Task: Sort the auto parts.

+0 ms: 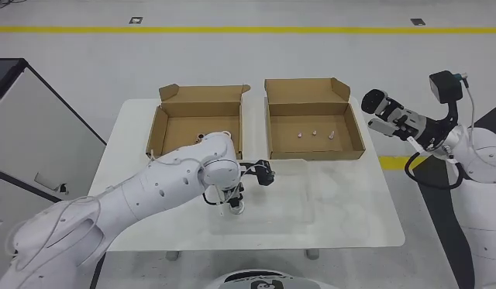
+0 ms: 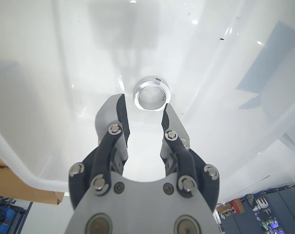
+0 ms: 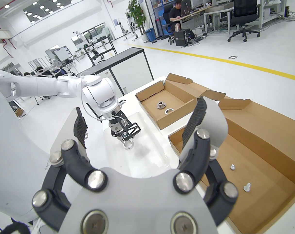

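A shiny metal ring [image 2: 151, 96] lies flat on the floor of a white plastic tray [image 2: 64, 49]. My left gripper [image 2: 143, 103] is open just above it, its black pads at either side of the ring's near edge without closing on it. The right wrist view catches the same ring [image 3: 128, 145] under the left gripper [image 3: 125, 135]. From above, the left gripper [image 1: 235, 204] hangs over the tray [image 1: 341, 211] at the table's front. My right gripper [image 1: 376, 103] is open, holds nothing, and is raised beyond the table's right edge.
Two open cardboard boxes stand behind the tray. The left box [image 1: 198, 126] holds a flanged hub [image 3: 160, 105] and a flat ring [image 3: 169, 110]. The right box [image 1: 314, 122] holds three small bolts [image 1: 315, 132]. A grey cabinet [image 1: 39, 134] stands left of the table.
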